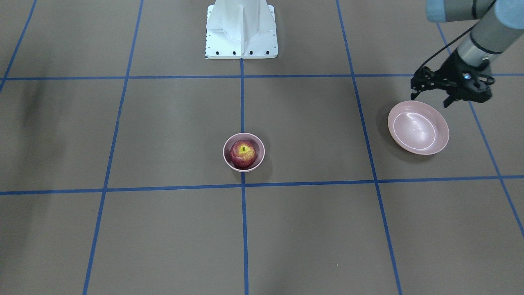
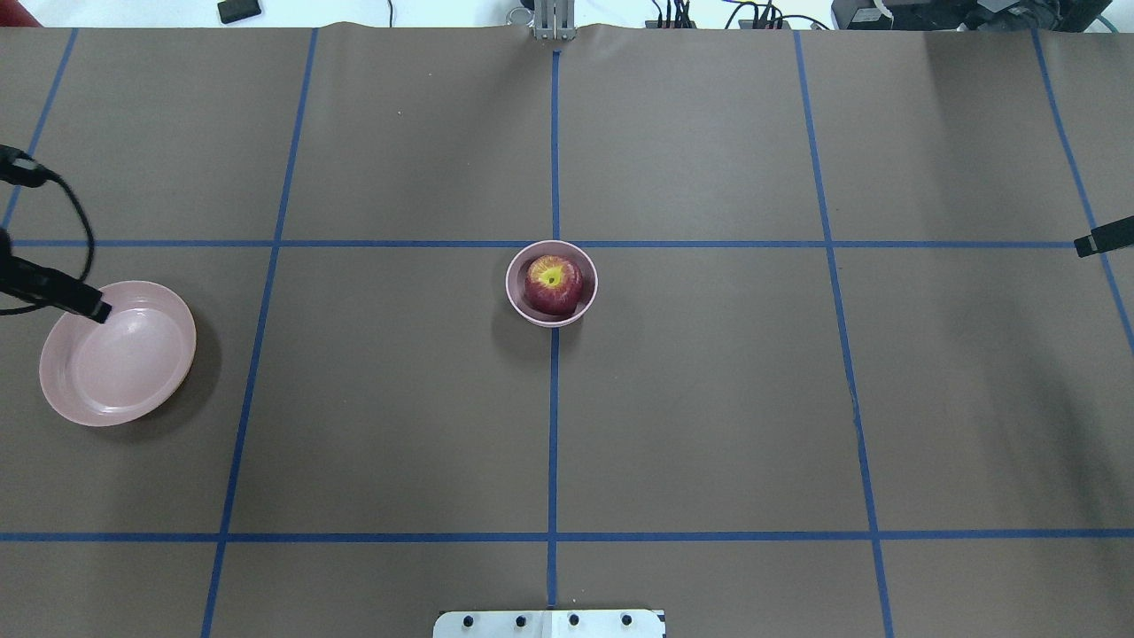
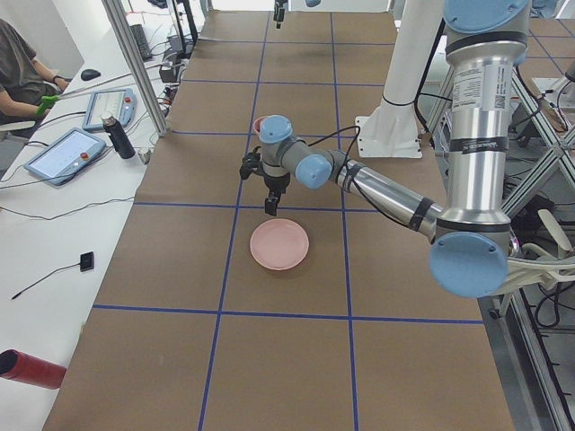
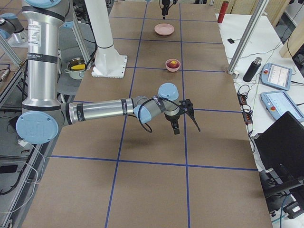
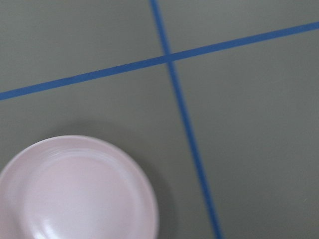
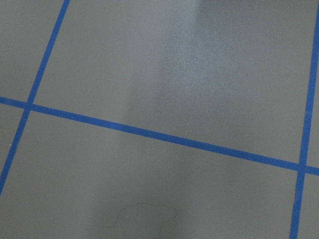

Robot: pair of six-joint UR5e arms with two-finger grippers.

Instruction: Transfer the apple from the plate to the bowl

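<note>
The dark-red apple [image 1: 243, 153] sits inside the small deep pink bowl [image 1: 226, 157] at the table's middle; it also shows in the overhead view [image 2: 553, 283]. The wide pink plate [image 1: 417, 128] lies empty on the robot's left side [image 2: 120, 354]. My left gripper [image 1: 430, 96] hovers above the plate, fingers spread wide, holding nothing. My right gripper [image 4: 186, 126] hangs over bare table far to the right. Only one of its fingertips [image 2: 1094, 241] shows in the overhead view, but it is open.
The robot's white base [image 1: 241, 30] stands at the table's robot side. Blue tape lines grid the brown table. A black bottle [image 3: 117, 136] and tablets lie on the white side bench, off the work surface.
</note>
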